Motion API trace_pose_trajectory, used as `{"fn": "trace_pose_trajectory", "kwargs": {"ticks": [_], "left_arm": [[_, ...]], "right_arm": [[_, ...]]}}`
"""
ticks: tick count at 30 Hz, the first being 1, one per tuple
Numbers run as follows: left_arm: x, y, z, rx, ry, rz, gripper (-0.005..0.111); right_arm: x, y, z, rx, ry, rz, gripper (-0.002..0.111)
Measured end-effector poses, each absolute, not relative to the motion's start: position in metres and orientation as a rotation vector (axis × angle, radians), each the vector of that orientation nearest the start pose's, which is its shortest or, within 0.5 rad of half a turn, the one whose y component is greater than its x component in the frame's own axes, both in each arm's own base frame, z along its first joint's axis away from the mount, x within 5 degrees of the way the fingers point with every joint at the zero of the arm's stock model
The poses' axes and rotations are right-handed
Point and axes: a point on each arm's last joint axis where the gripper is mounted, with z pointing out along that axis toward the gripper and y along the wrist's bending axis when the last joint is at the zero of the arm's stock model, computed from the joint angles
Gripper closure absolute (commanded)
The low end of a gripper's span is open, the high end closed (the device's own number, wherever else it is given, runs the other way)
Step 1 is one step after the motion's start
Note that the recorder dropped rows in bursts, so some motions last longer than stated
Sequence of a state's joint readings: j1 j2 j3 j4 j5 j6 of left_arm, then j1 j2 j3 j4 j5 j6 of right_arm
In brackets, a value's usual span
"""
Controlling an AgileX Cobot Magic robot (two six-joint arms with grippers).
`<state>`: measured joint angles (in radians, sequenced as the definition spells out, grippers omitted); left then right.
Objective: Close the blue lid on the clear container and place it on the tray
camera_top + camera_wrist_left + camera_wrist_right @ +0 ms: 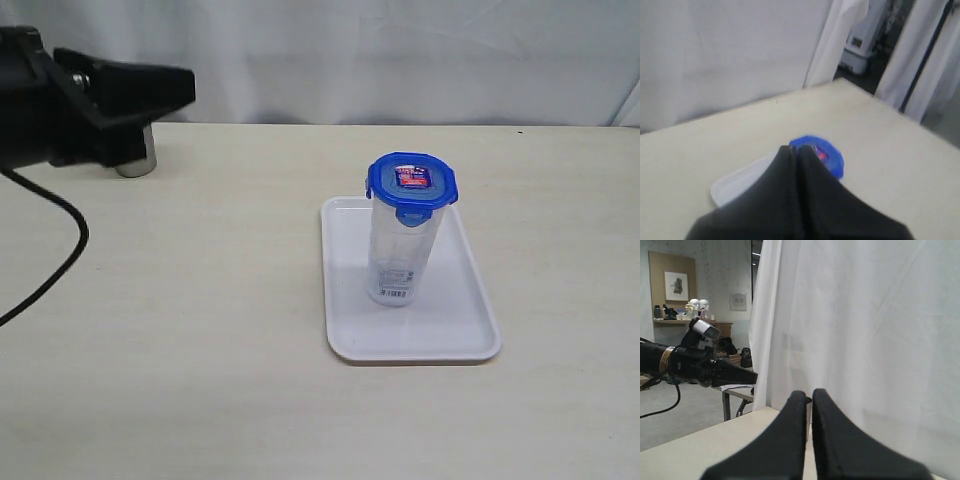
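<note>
The clear container [398, 255] stands upright on the white tray [470, 330], right of the table's middle. The blue lid [411, 183] sits on top of it with its flaps down. In the left wrist view the lid [832, 157] and a corner of the tray [735, 182] show just past my fingertips. My left gripper [188, 86] hovers at the far left, well away from the container, shut with nothing in it [797, 149]. My right gripper [809, 393] is out of the exterior view; its fingers are pressed nearly together and hold nothing.
A grey metal tumbler [136, 160] stands at the back left, partly hidden behind my left gripper. A black cable [62, 255] trails over the table's left side. A white curtain [400, 50] hangs behind the table.
</note>
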<state>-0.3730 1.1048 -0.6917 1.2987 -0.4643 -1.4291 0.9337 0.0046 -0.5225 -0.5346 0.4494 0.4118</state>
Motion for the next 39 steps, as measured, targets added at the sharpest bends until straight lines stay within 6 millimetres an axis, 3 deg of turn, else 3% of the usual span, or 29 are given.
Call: {"fn": "trace_pose_trajectory", "kwargs": {"ticks": [4, 8, 12, 18, 28, 33, 39], "left_arm": [[0.201, -0.120, 0.319, 0.429, 1.583, -0.707, 0.107], [0.190, -0.120, 0.311, 0.392, 1.544, -0.569, 0.107], [0.175, -0.121, 0.307, 0.524, 1.523, -0.408, 0.107], [0.158, -0.112, 0.305, 0.600, 1.477, -0.341, 0.107], [0.125, -0.065, 0.287, 0.504, 1.432, -0.216, 0.107], [0.101, -0.033, 0.273, 0.332, 1.390, -0.135, 0.107], [0.073, -0.010, 0.259, 0.183, 1.324, -0.006, 0.107]], "right_arm": [[0.015, -0.013, 0.342, -0.499, 1.294, 0.565, 0.104], [0.015, -0.013, 0.342, -0.499, 1.294, 0.565, 0.104], [0.015, -0.013, 0.342, -0.499, 1.294, 0.565, 0.104], [0.015, -0.013, 0.342, -0.499, 1.294, 0.565, 0.104], [0.015, -0.013, 0.342, -0.499, 1.294, 0.565, 0.104], [0.015, -0.013, 0.342, -0.499, 1.294, 0.565, 0.104], [0.015, -0.013, 0.342, -0.499, 1.294, 0.565, 0.104]]}}
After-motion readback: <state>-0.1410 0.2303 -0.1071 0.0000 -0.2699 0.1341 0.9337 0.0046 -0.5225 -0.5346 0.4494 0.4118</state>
